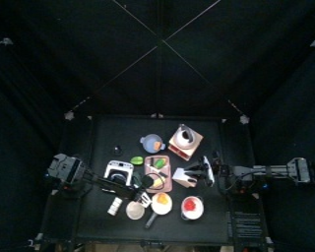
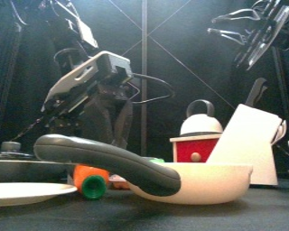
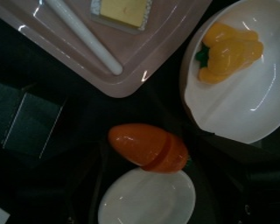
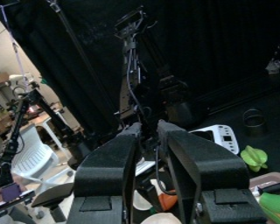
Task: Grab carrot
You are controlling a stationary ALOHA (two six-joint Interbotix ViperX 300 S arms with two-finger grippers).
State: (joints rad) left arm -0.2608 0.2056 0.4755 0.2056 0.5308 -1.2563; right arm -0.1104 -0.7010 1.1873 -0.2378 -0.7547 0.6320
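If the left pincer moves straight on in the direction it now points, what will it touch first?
Probably the carrot: it lies at the middle of the left wrist view, beside a small white dish. Depth is unclear, and the pincer itself is not visible.

Light falls from overhead onto the worktop point(image 1: 121, 133), while the curtains point(image 1: 68, 59) around it stay nearly black. From above, the things sit small and bright in a dark field. At table height the frying pan point(image 2: 123, 167) close to the lens is soft and out of focus, with a pale sheen along its handle. The left wrist picture is dim and slightly blurred; the white bowl point(image 3: 254, 83) glares mildly, and the carrot point(image 3: 150, 146) shows a soft highlight.
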